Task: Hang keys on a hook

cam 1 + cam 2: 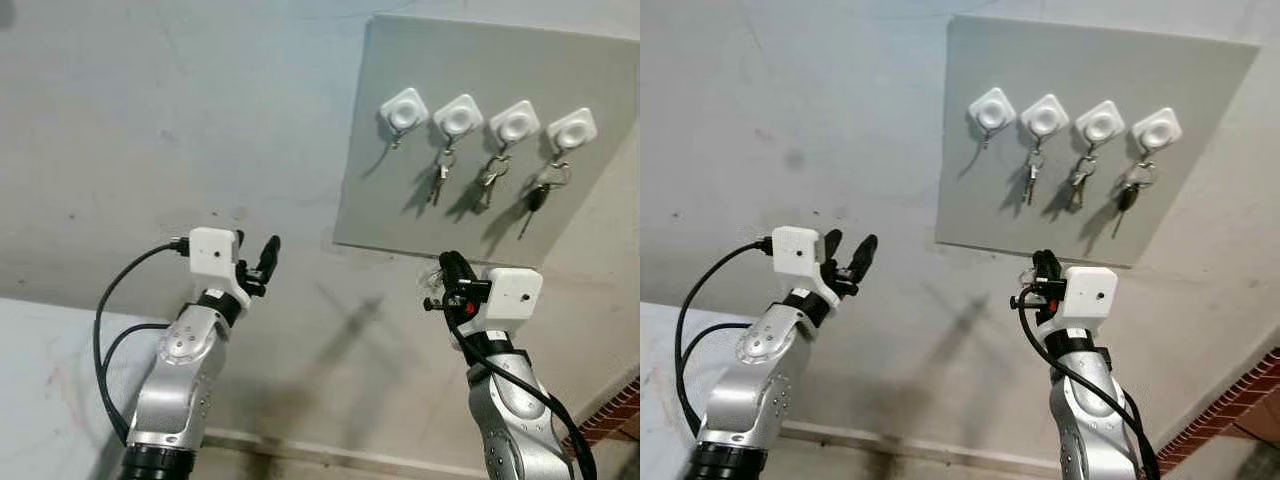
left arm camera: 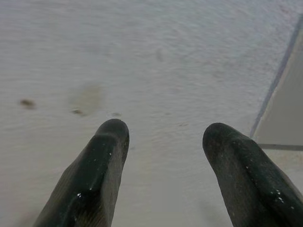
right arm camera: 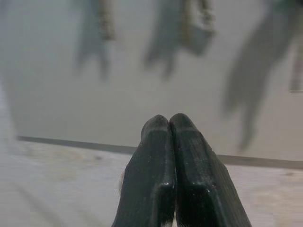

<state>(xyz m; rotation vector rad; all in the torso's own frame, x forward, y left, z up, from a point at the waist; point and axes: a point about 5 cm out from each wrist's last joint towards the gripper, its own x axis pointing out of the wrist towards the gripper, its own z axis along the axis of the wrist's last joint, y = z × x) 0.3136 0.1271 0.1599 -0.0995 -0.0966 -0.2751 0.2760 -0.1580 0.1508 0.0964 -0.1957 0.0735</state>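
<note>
- Board on wall, upper right.
- 4 hooks in a row across board top; leftmost bare, other 3 w/ keys hanging.
- Left tool left of board; right tool just below board's lower edge.

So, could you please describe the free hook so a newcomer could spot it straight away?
Look at the grey board mounted on the wall, which carries a row of four white diamond-shaped hooks. The free hook is the one at the robot's left end of that row. Unlike its three neighbours, no keys hang from it.
</note>
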